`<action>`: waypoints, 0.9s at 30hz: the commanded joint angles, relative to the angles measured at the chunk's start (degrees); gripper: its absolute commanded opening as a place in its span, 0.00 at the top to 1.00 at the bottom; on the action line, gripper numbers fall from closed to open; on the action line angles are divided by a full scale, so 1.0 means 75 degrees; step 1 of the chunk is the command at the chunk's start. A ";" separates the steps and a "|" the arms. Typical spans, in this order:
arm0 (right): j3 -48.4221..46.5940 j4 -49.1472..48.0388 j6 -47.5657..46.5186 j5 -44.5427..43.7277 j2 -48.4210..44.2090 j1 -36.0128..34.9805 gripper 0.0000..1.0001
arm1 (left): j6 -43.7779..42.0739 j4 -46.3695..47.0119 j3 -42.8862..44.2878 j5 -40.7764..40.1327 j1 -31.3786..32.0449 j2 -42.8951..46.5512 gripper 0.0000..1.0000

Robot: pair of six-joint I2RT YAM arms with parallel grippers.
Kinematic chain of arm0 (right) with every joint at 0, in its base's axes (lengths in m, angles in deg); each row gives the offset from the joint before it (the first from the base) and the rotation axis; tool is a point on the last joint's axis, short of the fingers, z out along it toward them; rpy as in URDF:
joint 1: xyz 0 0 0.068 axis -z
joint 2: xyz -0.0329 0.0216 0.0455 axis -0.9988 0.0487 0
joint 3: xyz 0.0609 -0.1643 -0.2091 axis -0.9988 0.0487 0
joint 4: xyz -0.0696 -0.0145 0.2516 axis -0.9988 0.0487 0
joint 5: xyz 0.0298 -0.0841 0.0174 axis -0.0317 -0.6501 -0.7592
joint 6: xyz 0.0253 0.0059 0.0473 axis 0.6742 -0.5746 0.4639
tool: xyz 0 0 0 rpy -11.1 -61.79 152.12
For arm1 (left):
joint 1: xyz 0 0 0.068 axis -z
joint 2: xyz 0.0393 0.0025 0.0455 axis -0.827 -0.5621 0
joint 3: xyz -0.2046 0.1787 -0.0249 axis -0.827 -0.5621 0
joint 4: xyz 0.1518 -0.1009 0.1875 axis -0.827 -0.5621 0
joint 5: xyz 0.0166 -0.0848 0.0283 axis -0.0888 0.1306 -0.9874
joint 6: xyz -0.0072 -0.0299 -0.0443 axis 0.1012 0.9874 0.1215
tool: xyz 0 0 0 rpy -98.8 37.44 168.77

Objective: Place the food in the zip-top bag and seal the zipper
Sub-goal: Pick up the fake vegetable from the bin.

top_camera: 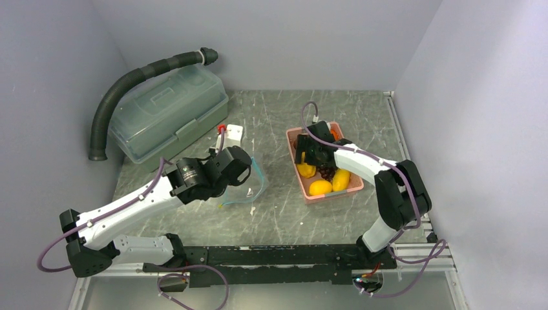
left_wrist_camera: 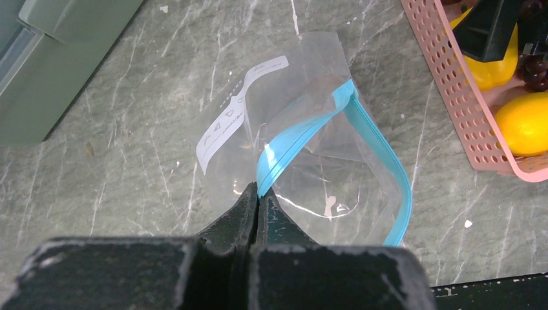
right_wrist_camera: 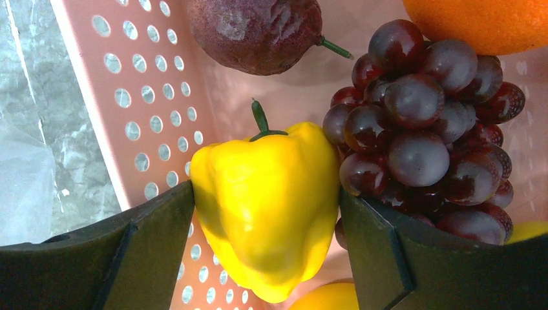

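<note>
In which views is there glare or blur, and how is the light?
Top external: soft, even light, only faint shadows. Left wrist: small white glints on the zip-top bag, table sharp. Right wrist: bright highlights on the grape bunch and the yellow toy; the fingers of the right pincer, close to the lens, look soft.

Soft, even light falls from overhead in all 3 views. In the top external view the worktop [top_camera: 271,116] shows faint, diffuse shadows, and small detail is coarse. In the left wrist view the zip-top bag [left_wrist_camera: 304,129] carries white glare streaks toward 6 o'clock; the left fingers [left_wrist_camera: 242,210] are dark and blurred. In the right wrist view the yellow pepper [right_wrist_camera: 268,206] and grape bunch [right_wrist_camera: 426,129] bear broad sheen; the right fingers [right_wrist_camera: 129,252], at 5 and 7 o'clock, are soft.
</note>
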 commanded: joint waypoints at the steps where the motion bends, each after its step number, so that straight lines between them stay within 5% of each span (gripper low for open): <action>1: 0.0262 0.0301 -0.0180 -0.0015 0.0229 -0.0037 0.20 | 0.0034 0.0045 0.0278 0.0008 -0.0027 0.0027 1.00; 13: 0.0246 0.0504 -0.0166 -0.0103 -0.0525 -0.0004 0.48 | 0.0024 0.0008 0.0344 0.0010 -0.0027 0.0022 1.00; 27: 0.0228 0.1304 -0.0102 -0.0497 -0.2481 -0.0014 0.53 | -0.0039 0.0078 0.0409 0.0030 -0.0027 -0.0037 1.00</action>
